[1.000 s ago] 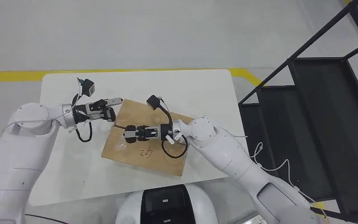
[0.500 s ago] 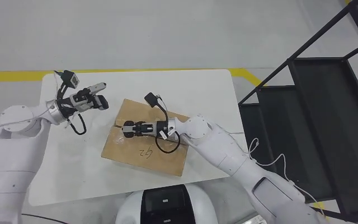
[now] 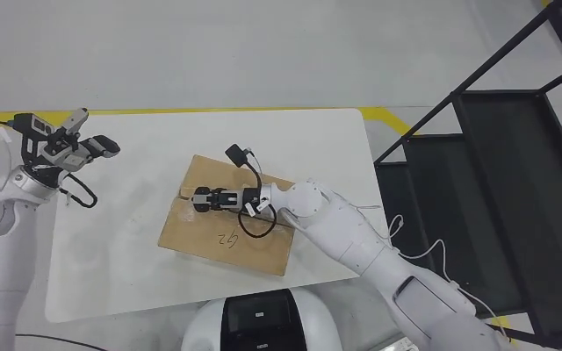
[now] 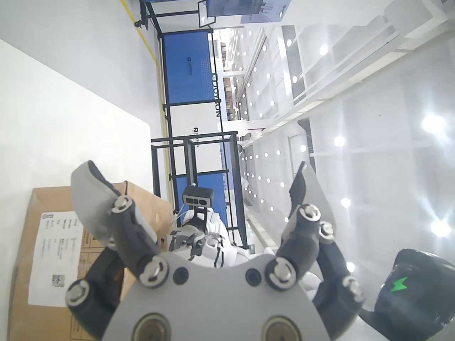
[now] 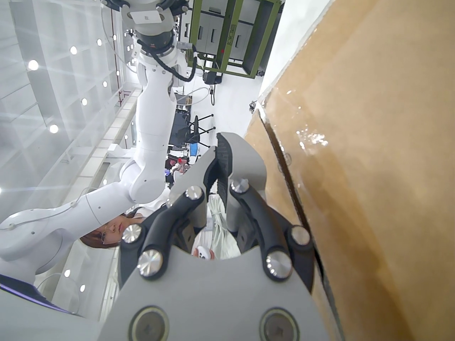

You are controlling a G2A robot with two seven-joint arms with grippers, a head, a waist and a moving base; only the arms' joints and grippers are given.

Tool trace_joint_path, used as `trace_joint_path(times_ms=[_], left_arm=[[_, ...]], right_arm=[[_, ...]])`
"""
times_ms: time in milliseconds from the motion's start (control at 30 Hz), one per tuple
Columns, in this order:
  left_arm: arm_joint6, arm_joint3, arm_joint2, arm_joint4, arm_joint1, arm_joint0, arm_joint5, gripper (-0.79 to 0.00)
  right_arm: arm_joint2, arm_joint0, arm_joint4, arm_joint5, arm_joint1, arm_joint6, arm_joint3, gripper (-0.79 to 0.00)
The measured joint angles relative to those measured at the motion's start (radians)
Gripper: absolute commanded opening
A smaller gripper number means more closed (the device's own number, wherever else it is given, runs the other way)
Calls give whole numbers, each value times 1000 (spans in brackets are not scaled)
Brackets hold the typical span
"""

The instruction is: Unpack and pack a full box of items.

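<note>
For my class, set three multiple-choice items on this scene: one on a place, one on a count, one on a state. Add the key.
1. Where is the right gripper? A on the floor; B over the cardboard box; C by the yellow line.
2. How many boxes lie on the table? A one; B two; C three.
3. The left gripper is: A shut on tape; B shut on a flap; C open, empty.
Key: 1B, the top view shows it over the box's seam; 2A, one brown box; 3C, its jaws stand wide apart, nothing between.
</note>
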Motion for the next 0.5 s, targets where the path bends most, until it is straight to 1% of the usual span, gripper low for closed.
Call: trace_joint_path(times_ms=[200, 500], left_arm=[[4, -26, -7, 6, 0, 17, 7, 0], [-1, -43, -6, 10, -2, 24, 14, 0]], right_arm=[[2, 4, -5, 27, -6, -15, 9, -785], [-2, 8, -27, 49, -16, -39, 27, -785]])
